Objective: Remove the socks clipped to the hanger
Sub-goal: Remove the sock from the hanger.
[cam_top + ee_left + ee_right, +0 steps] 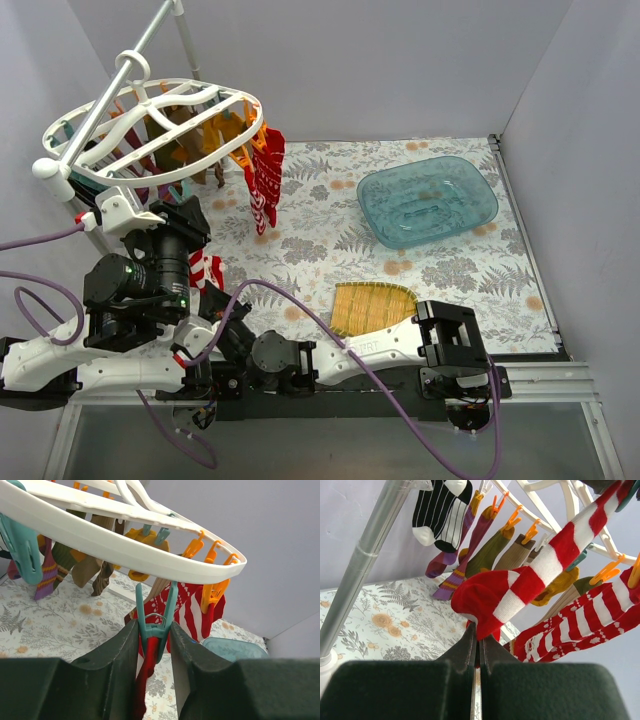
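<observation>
The white oval hanger (190, 84) hangs at the far left on a pole, with orange and teal clips and several socks dangling from it. In the left wrist view its rim (125, 550) runs overhead. My left gripper (154, 635) is shut on a teal clip (150, 629), one finger pressing each side. That clip holds a red sock (144, 672), which hangs down between the fingers. My right gripper (480, 635) is shut on the toe of a red-and-white striped sock (540, 575). This sock stretches up to the right toward the hanger and shows between the arms (205, 270).
A clear blue tray (428, 200) sits at the right of the floral cloth, and a woven yellow mat (370, 305) lies near the front. The grey pole (365, 565) rises at the left. Red patterned socks (265, 180) hang from the hanger's right side.
</observation>
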Tool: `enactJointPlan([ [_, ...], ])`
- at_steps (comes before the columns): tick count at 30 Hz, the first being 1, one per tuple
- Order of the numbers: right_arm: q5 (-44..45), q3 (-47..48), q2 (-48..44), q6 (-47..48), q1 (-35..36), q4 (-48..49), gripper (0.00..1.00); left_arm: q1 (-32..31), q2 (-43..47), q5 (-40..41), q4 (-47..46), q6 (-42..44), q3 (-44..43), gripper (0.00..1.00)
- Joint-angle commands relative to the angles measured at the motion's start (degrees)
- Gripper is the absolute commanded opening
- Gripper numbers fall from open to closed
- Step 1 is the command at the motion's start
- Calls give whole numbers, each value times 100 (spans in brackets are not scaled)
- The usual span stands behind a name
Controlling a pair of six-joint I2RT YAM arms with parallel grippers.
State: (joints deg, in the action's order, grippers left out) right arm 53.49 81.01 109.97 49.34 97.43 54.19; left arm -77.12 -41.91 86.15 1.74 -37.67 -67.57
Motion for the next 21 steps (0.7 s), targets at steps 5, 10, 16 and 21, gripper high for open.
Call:
enactJointPlan([
  [5,56,292,15,76,66,390,1,-31,-45,640,143,-82,-177,16],
  [10,65,240,-2,67,66,425,1,-31,-89,640,160,-74,-212,2],
  [16,91,108,-55,-3,66,460,1,-31,-124,631,169,-83,-257,0],
  [21,108,-129,-160,-197,57,443,1,-31,-133,614,143,-100,-257,0],
])
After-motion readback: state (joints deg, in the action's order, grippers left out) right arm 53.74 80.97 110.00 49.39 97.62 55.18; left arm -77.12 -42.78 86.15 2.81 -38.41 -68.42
